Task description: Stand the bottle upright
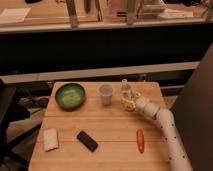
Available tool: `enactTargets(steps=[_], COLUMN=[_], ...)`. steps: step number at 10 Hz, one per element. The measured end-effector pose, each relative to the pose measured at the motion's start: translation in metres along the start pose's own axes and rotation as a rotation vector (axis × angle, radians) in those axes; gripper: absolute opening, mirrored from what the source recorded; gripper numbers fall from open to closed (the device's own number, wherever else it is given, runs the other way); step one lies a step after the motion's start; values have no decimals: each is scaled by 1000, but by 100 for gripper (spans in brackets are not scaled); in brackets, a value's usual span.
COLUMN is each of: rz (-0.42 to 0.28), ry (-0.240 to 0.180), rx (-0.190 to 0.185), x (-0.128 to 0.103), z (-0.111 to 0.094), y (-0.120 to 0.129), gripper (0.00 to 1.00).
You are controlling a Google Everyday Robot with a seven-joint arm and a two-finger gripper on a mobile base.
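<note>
A small clear bottle [125, 89] with a white cap stands upright near the back right of the wooden table [110, 125], just right of the white paper cup [105, 94]. My gripper [129, 102] is at the bottle's base on its front right side, at the end of the white arm [162, 125] that reaches in from the lower right. The bottle's lower part is partly hidden by the gripper.
A green bowl [70, 95] sits at the back left. A white sponge-like block [50, 139] lies at the front left, a black flat object [87, 140] in the front middle, and a red chili-shaped object [140, 140] at the front right. A dark counter runs behind the table.
</note>
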Motion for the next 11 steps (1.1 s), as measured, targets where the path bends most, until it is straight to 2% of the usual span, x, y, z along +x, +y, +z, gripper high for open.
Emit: enactTargets(steps=[1, 3, 4, 6, 8, 10, 11], rz=[0, 2, 6, 20, 38, 46, 48], ry=[1, 2, 0, 0, 2, 5, 6], rx=[-2, -6, -9, -18, -47, -62, -69], x=[0, -1, -1, -4, -7, -10, -11], z=[-1, -4, -9, -15, -24, -29, -32], y=[0, 1, 2, 3, 8, 9, 9], gripper=[0, 8, 22, 40, 62, 78, 80])
